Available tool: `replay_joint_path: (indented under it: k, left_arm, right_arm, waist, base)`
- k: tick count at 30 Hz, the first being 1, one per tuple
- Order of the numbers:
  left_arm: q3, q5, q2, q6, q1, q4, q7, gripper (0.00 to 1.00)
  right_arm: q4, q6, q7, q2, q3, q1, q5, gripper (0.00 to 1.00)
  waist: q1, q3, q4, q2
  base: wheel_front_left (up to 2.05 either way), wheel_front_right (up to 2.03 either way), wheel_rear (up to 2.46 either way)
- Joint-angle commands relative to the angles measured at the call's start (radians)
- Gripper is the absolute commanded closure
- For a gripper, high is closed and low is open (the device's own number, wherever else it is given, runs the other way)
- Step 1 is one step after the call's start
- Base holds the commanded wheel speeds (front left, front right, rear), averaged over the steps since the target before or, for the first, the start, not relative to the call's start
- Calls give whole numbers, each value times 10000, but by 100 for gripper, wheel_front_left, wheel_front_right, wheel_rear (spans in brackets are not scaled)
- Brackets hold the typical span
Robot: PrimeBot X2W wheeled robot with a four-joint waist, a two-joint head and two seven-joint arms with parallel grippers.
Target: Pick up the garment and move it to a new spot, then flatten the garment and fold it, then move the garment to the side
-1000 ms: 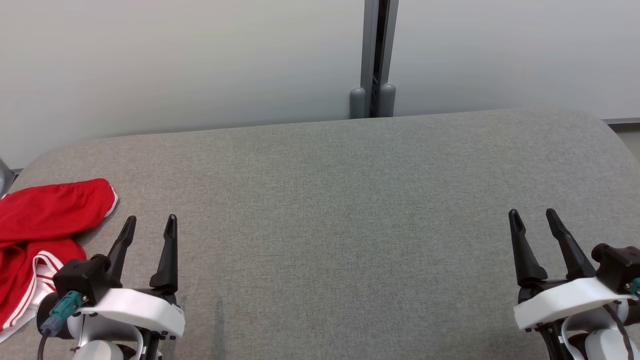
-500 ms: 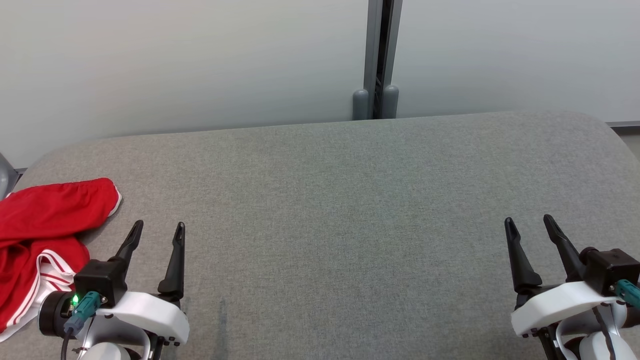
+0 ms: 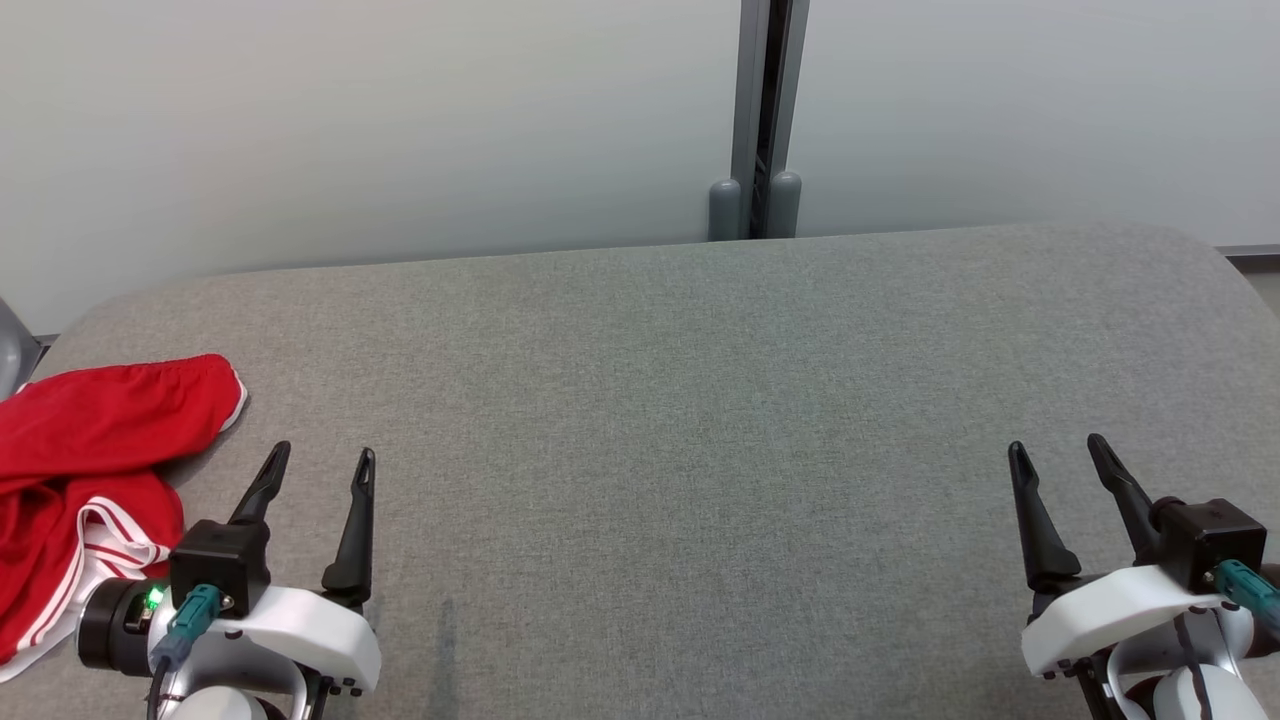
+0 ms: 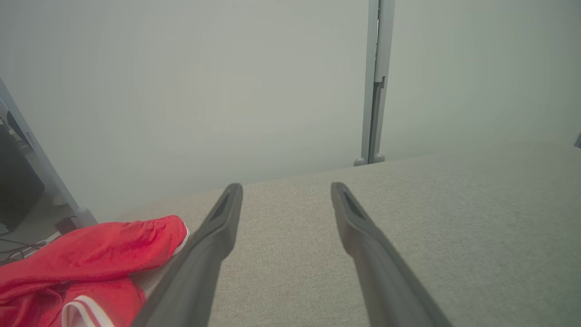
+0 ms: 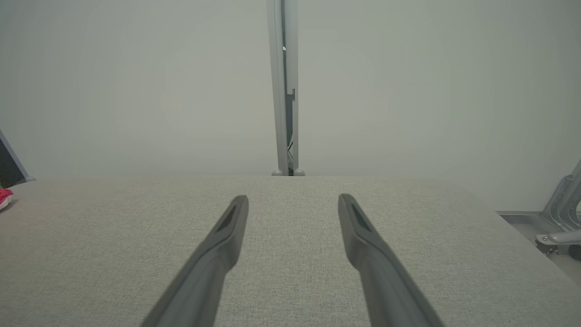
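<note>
Head view: I see the red garment (image 3: 90, 450) crumpled at lower left on the grey table (image 3: 700, 400). Left gripper (image 3: 325, 451) and right gripper (image 3: 1056, 444) stand released, empty. I judge the cloth light and limp; pinch its gathered upper edge.

Head view: we look forward and down from high over the grey table (image 3: 700, 350). Both wrist views: we sit low, near its surface, facing the wall post (image 4: 374, 91). All three share that post and the red garment (image 4: 91, 254) at the table's left end.
</note>
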Motion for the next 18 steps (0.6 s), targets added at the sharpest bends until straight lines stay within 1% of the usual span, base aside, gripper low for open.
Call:
replay_joint_path:
  k: [1,7,13,18]
  left_arm:
    - [-19,195,82,51,-117,-18,-55,0]
    - [-36,122,-9,-34,-98,-12,-10,0]
    - [-80,228,26,-47,-101,18,30,0]
    - [-46,-14,1,-33,-64,74,131,0]
  right_arm:
    - [-9,0,47,-29,-16,-129,-170,0]
    - [51,0,36,2,-46,-160,-396,0]
    - [65,0,27,23,-79,-157,-541,0]
    - [26,0,29,27,-89,-122,-411,0]
  waist:
    - [0,-1,3,0]
    - [0,16,4,0]
    - [0,36,-5,0]
    - [0,55,-19,0]
  base:
    - [0,0,0]
    - [0,0,0]
    - [0,0,0]
    - [0,0,0]
